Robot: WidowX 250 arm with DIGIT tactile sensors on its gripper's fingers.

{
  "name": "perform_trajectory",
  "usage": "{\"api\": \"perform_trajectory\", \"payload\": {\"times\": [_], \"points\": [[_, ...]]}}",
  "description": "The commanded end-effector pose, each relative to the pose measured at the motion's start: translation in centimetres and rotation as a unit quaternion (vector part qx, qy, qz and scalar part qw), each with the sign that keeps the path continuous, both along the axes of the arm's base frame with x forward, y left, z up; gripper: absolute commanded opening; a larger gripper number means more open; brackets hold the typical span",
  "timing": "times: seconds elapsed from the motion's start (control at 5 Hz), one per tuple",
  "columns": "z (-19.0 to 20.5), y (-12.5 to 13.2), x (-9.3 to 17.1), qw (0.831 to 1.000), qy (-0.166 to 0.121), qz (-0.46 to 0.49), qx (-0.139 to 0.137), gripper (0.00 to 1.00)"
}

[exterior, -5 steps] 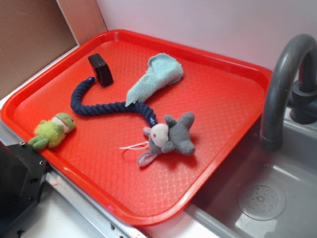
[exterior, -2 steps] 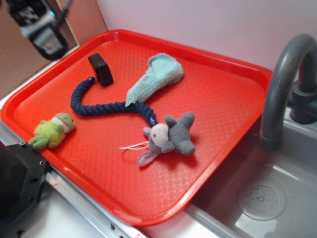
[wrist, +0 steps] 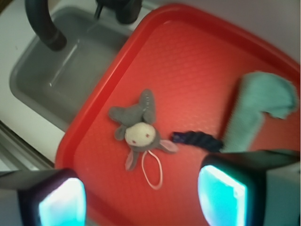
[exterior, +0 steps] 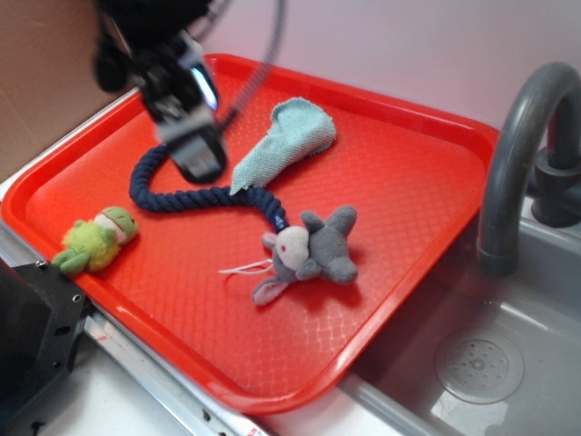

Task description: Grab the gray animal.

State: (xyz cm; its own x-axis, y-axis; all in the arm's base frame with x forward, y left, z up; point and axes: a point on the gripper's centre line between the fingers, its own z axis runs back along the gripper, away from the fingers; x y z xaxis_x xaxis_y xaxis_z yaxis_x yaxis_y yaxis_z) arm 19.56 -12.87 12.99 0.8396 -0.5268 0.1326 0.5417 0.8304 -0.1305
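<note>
Newly entered: gripper (exterior: 195, 150), brought in over the red tray (exterior: 399, 127) since a second before; jaws seen spread, empty. Gray animal (exterior: 313, 252) lay untouched mid-tray, well apart; approach judged barely begun.

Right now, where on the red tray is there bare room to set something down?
The red tray is bare along its sink-side half, from the gray animal to the rim near the faucet, and along the near edge below the animal. It is crowded around the navy rope, teal cloth and frog.
</note>
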Motion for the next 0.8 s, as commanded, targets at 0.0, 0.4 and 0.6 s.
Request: {"api": "perform_trajectory", "payload": {"times": [0.0, 0.4, 0.6], "points": [[-3.7, -2.1, 0.5, 0.998, 0.029, -0.045, 0.033, 1.00], [-7.2, -2.0, 0.7, 0.993, 0.079, -0.054, 0.072, 1.00], [-8.0, -1.7, 1.0, 0.990, 0.090, -0.057, 0.092, 1.00]]}}
